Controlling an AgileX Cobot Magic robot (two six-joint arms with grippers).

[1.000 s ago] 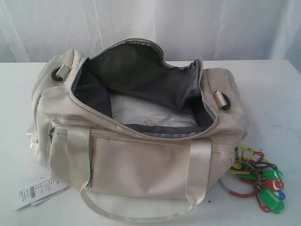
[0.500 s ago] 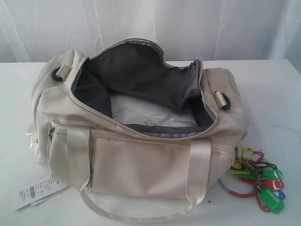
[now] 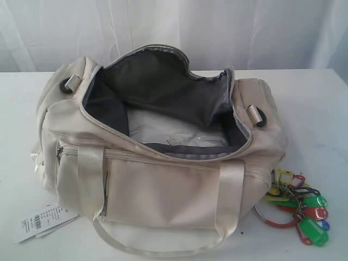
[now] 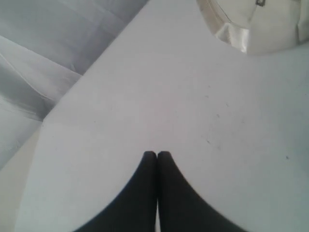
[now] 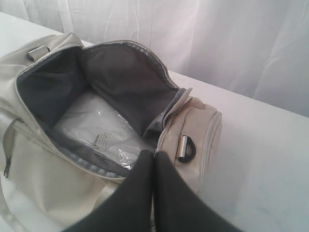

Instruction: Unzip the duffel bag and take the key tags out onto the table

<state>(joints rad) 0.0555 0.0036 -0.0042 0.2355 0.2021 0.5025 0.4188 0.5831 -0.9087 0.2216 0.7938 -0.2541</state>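
The cream duffel bag (image 3: pixel 157 185) lies on the white table (image 3: pixel 315 109) with its top zipper wide open, showing grey lining and a clear plastic packet (image 3: pixel 174 133) inside. The key tags (image 3: pixel 302 212), green, red, yellow and blue on a metal ring, lie on the table by the bag's right end. Neither arm shows in the exterior view. My left gripper (image 4: pixel 157 154) is shut and empty over bare table, a corner of the bag (image 4: pixel 251 34) beyond it. My right gripper (image 5: pixel 154 154) is shut and empty above the bag (image 5: pixel 48 174), near its end with the metal D-ring (image 5: pixel 185 147).
A white barcode label (image 3: pixel 43 220) lies on the table at the bag's front left corner. A webbing handle (image 3: pixel 157 247) droops onto the table in front of the bag. White curtain (image 3: pixel 217 27) hangs behind the table.
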